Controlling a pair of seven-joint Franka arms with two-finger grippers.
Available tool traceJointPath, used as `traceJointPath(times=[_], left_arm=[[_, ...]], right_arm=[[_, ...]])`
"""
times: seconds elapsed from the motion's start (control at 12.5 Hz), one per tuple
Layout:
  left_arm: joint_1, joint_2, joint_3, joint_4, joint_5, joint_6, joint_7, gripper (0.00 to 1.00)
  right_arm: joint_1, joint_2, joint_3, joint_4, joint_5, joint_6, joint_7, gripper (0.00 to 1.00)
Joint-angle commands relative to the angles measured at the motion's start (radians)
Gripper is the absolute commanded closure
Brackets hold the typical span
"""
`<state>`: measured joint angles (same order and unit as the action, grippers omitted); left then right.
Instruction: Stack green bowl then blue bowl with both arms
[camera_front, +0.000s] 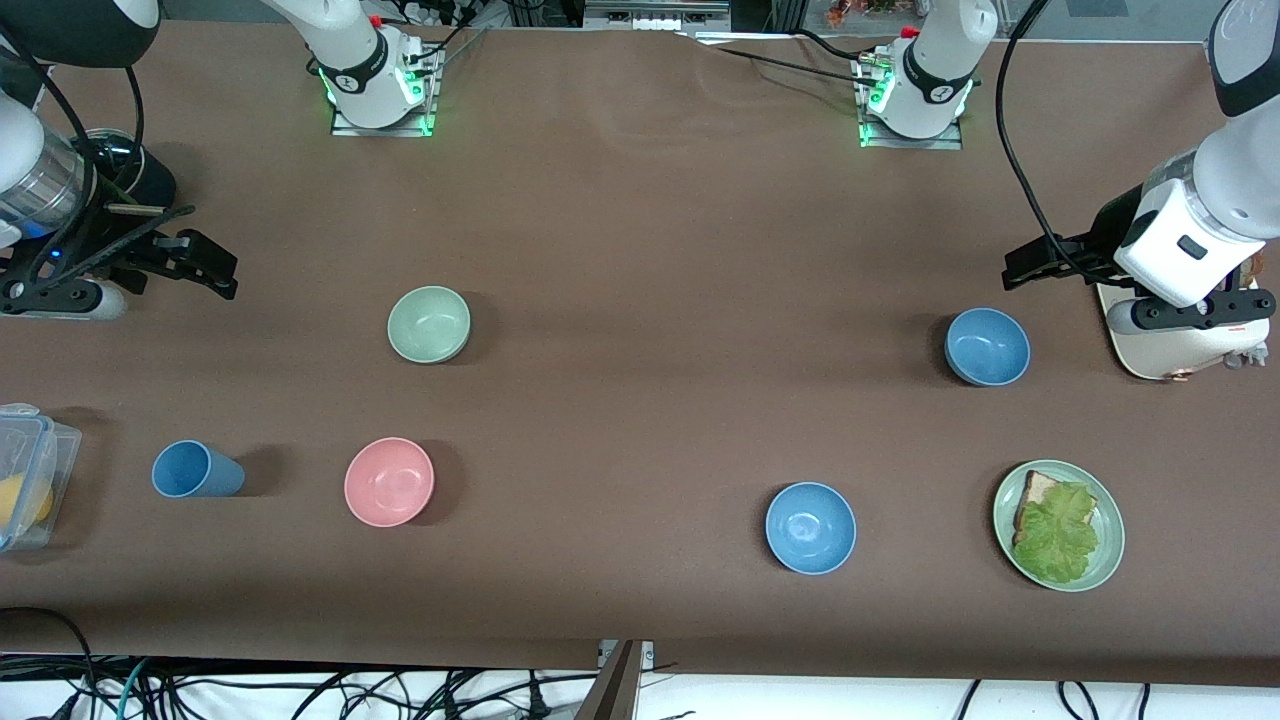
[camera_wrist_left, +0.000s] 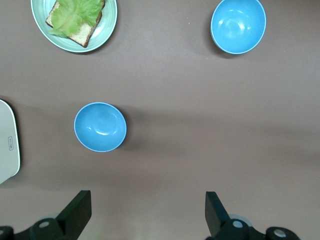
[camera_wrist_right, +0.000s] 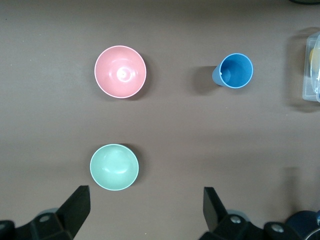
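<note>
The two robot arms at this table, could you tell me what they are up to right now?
Nothing is held yet. The right gripper hangs open near the green bowl, and the left gripper hangs open near the blue bowl, beside a white appliance. Both bowls sit apart on the table, unstacked. A second blue bowl and a pink bowl lie nearer the front camera.

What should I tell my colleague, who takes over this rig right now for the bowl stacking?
Left end effector: open, empty, up at the left arm's end of the table, near the blue bowl.
Right end effector: open, empty, up at the right arm's end of the table.
The green bowl sits alone on the table, farther from the front camera than the pink bowl.
A second blue bowl sits nearer the front camera, beside the green plate.
Done: nothing stacked, no bowl grasped.
Left: pick up the green bowl, then the blue bowl, and stack them.
</note>
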<state>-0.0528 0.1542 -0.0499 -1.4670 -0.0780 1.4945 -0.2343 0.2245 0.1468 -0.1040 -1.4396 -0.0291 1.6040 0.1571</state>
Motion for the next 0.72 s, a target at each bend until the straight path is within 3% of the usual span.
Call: traceJointPath(times=[0.0,0.64], left_arm=[[-0.004,0.019,0.004,0.034,-0.002,-0.016,-0.014,0.00],[-0.006,0.021,0.002,0.034,-0.003,-0.016,-0.014,0.00]], right_arm=[[-0.004,-0.009,0.006,-0.007,0.018,0.001,0.013,0.00],[-0.005,-0.009,0.004,-0.007,0.066,-0.001,0.022,0.00]])
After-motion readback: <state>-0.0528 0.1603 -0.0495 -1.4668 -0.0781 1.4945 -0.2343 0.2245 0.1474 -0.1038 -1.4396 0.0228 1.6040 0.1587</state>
